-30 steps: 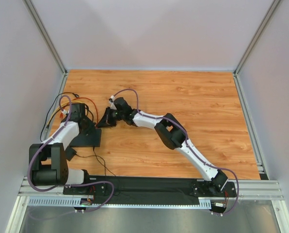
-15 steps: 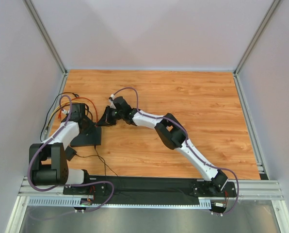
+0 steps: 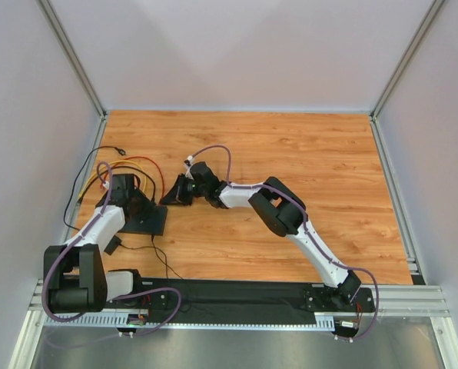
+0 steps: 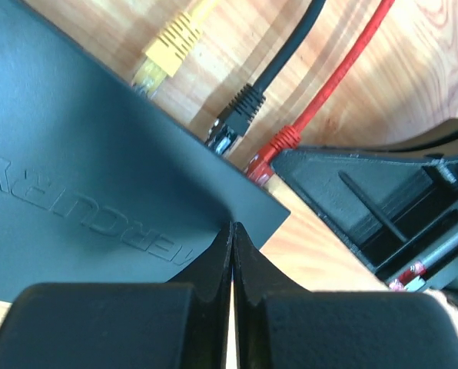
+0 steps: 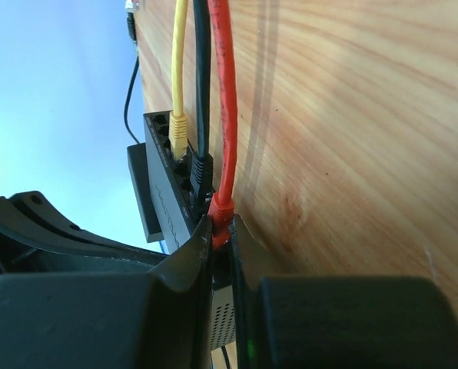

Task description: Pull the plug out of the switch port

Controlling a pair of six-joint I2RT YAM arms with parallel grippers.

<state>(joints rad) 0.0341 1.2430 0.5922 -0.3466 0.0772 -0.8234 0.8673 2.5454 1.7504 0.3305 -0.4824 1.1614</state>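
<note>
left pincer (image 4: 233, 231), fingers pressed together, bears down on the switch (image 4: 83, 177), a flat matte-black box at the left of the grained wooden surface (image 3: 290, 154). the yellow plug (image 4: 167, 50) and black plug (image 4: 240, 111), with ribbed boots, sit in their ports. right pincer (image 5: 221, 231) pinches the red plug (image 5: 220, 209), apparently not yet out: the pull itself remains

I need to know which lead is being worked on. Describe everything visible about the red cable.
The red cable is a round, plastic-sheathed network lead arching above the wooden table, beside a black cable and a yellow cable. It ends in a red moulded plug at the port face of the black switch, last in the row of three. The right hand has its fingers closed on either side of that plug. Whether the plug sits fully in its port cannot be told.
</note>
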